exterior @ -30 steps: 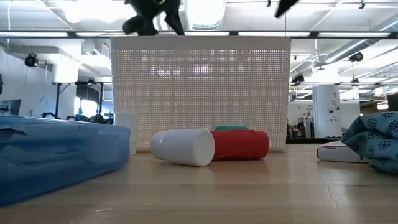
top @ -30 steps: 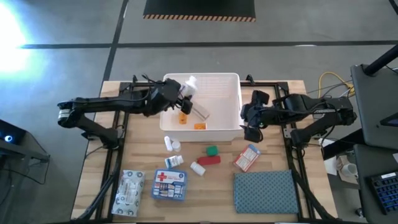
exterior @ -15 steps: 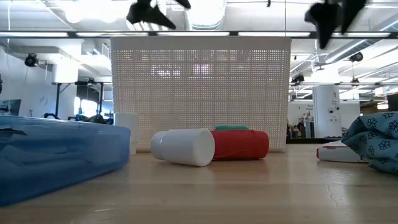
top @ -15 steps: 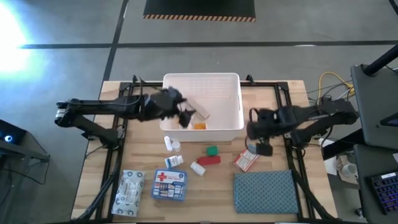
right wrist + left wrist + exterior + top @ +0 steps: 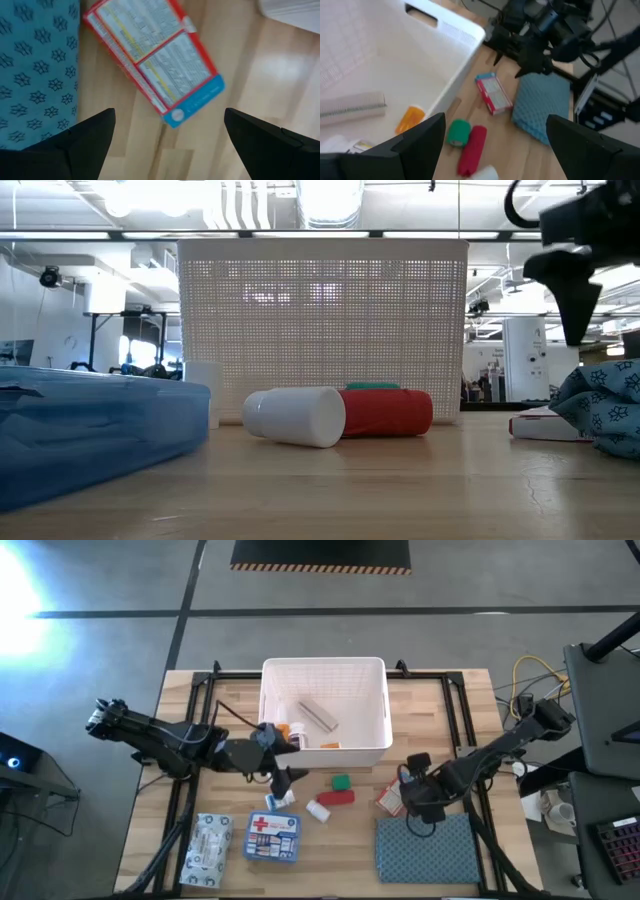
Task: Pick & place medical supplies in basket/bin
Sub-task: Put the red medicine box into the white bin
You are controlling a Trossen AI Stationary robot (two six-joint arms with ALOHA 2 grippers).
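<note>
The white gridded basket (image 5: 372, 690) stands at the table's far middle and holds a grey packet (image 5: 318, 713), orange packs (image 5: 330, 745) and a white item (image 5: 288, 736). On the table near it lie a green pack (image 5: 341, 782), a red pack (image 5: 337, 798), a white bottle (image 5: 318, 810), a blue first-aid box (image 5: 272, 837), a white patterned packet (image 5: 208, 840) and a red-edged box (image 5: 152, 57). My left gripper (image 5: 283, 778) hovers open just outside the basket's near-left corner. My right gripper (image 5: 167, 125) is open above the red-edged box (image 5: 393, 798).
A blue-grey patterned cloth (image 5: 425, 845) lies flat at the near right, beside the red-edged box. A small white-and-blue pack (image 5: 280, 800) lies under my left gripper. Black frame rails run along the table's left and right sides.
My left gripper moved from above the basket toward the near edge, past the basket's near-left corner; the white item it carried is no longer in it and lies in the basket. My right gripper moved from the basket's right wall toward the near edge and down over the red-edged box.
</note>
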